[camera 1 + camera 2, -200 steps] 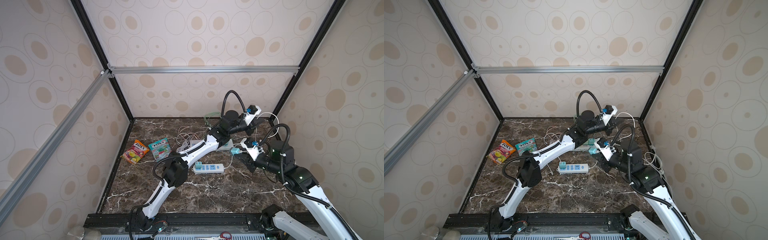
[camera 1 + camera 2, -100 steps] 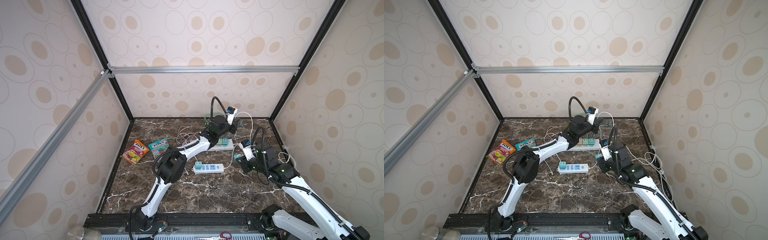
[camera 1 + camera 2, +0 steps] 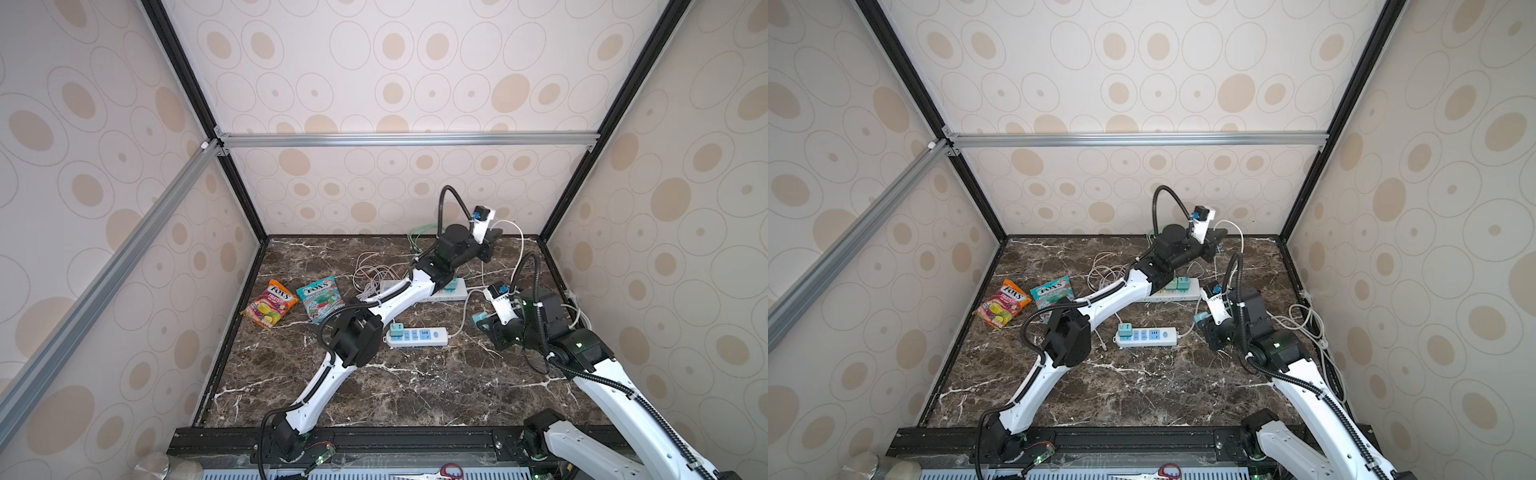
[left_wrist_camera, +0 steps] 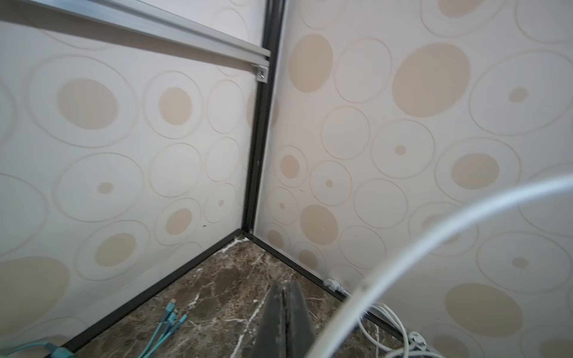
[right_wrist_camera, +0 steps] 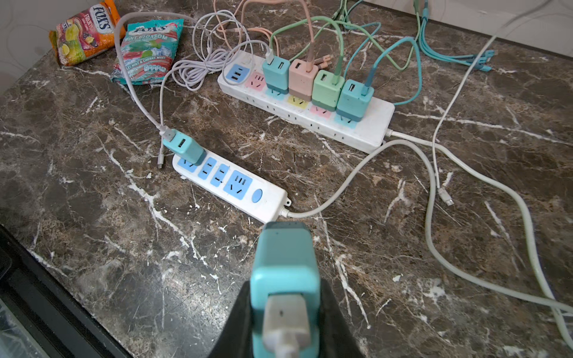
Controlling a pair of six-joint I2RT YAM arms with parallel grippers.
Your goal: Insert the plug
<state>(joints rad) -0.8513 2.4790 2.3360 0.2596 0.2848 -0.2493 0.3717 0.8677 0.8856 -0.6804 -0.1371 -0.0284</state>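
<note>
Plug (image 5: 283, 257) clamped squarely within right pincer (image 5: 285, 297).

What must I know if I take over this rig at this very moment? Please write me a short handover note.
Left gripper: jaws shut, white cable held between them, raised toward the far right corner.
Right gripper: shut on the teal plug, held above the table, short of the small power strip.
Done: plug picked up; another teal charger already sits in that strip's end socket.
To do: probably line up over a free blue socket and push in.
</note>
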